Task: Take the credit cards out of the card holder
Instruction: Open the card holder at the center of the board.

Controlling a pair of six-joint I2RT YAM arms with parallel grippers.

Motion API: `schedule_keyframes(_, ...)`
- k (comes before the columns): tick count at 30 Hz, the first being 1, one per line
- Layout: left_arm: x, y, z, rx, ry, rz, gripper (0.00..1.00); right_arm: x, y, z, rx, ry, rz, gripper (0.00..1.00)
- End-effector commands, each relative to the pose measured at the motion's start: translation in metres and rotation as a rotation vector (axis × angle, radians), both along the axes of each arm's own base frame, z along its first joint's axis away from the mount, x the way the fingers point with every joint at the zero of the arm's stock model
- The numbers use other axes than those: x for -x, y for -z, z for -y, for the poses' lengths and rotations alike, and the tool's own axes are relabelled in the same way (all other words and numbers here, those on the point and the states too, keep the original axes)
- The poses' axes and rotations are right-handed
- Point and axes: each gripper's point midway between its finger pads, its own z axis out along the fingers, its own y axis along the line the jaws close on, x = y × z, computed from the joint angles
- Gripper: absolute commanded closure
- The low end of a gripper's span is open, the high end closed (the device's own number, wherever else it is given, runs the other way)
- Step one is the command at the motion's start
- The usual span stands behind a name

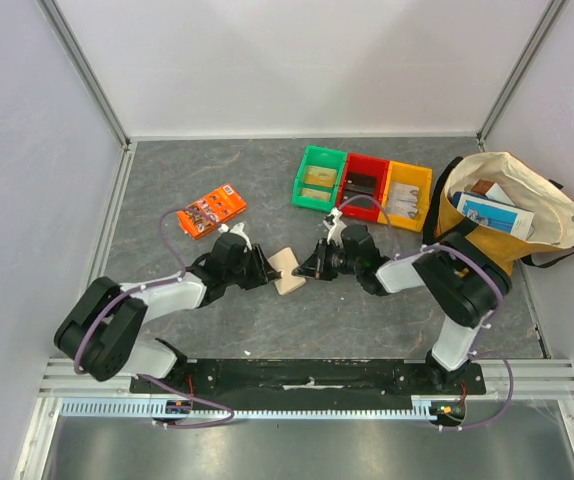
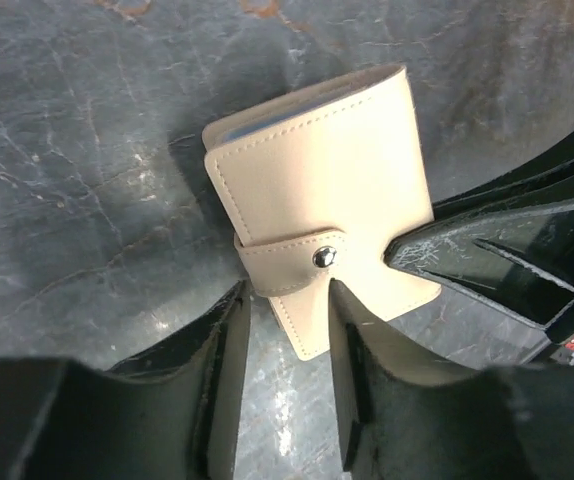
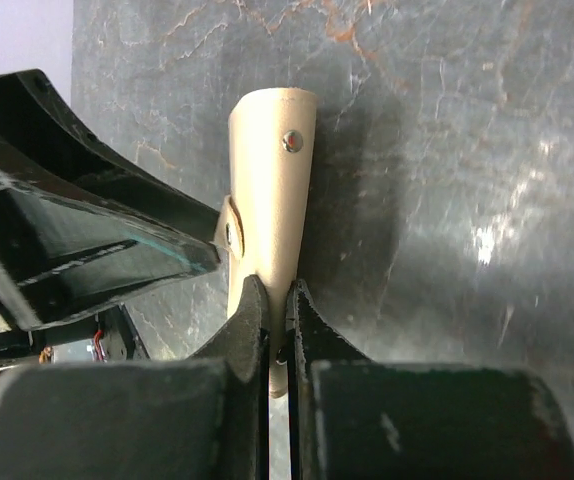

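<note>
Card holder point(image 1: 289, 270) closed, at the middle of the surface point(image 1: 367, 325), between both claws. We see the left claw point(image 2: 287, 290) opening at its lower edge and the right claw point(image 3: 277, 297) pinched tight on its thin flap.

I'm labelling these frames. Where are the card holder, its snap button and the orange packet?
card holder point(image 2: 327, 170), left wrist view, middle of its beige front face.
snap button point(image 2: 324, 257), left wrist view, metal stud on the tab.
orange packet point(image 1: 212, 210), top external view, centre of its printed face.
</note>
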Motion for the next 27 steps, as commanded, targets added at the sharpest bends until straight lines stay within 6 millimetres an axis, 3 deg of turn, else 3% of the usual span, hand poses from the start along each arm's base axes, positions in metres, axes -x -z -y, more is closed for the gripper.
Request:
schedule_keyframes(1, -0.012, -0.048, 0.002, -0.028, 0.009, 0.149, 0.52, 0.009, -0.002, 0.025, 0.138, 0.072, 0.035, 1.00)
schedule_keyframes(5, -0.007, -0.068, 0.003, -0.133, 0.025, 0.218, 0.48, 0.006, -0.022, 0.036, 0.221, 0.158, 0.113, 1.00)
schedule_keyframes(13, 0.007, -0.085, 0.036, -0.220, 0.143, 0.299, 0.48, 0.008, -0.052, 0.048, 0.316, 0.239, 0.217, 1.00)
schedule_keyframes(27, 0.011, -0.075, 0.060, -0.156, 0.191, 0.259, 0.51, 0.021, -0.085, 0.033, 0.232, 0.210, 0.274, 1.00)
